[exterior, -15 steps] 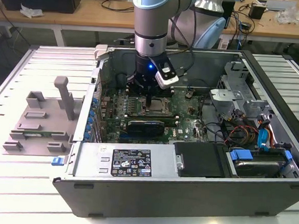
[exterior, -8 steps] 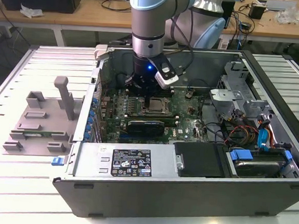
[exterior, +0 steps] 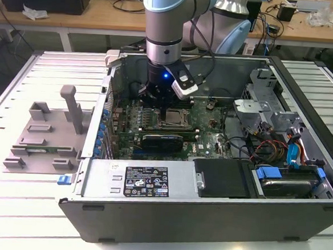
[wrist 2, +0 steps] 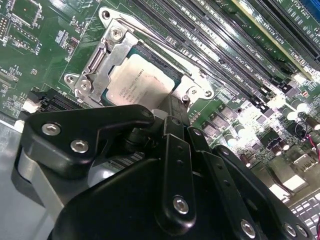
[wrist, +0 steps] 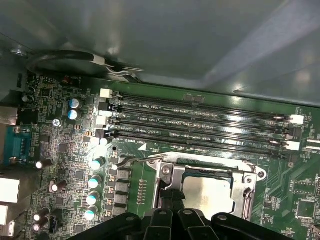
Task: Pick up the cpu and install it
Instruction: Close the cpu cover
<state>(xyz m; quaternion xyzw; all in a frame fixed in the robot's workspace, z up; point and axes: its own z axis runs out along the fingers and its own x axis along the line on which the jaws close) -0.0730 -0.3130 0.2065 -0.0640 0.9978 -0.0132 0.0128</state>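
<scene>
The cpu (wrist 2: 142, 80), a small square chip with a pale silver top, lies flat in the dark socket on the green motherboard, framed by a metal bracket (wrist 2: 95, 70). It also shows in the first wrist view (wrist: 209, 196) and in the exterior view (exterior: 176, 117), inside the open computer case. My gripper (exterior: 166, 107) hangs straight down over the socket. Its black fingertips sit close together at one edge of the cpu in both wrist views (wrist 2: 176, 107) (wrist: 173, 199), shut with nothing between them.
Long memory slots (wrist: 200, 125) run beside the socket. A grey fixture plate (exterior: 40, 133) with upright blocks lies outside the case on the exterior view's left. The case walls (exterior: 166, 216), a power supply (exterior: 145, 181), a drive cage (exterior: 265, 103) and cables (exterior: 267, 149) surround the board.
</scene>
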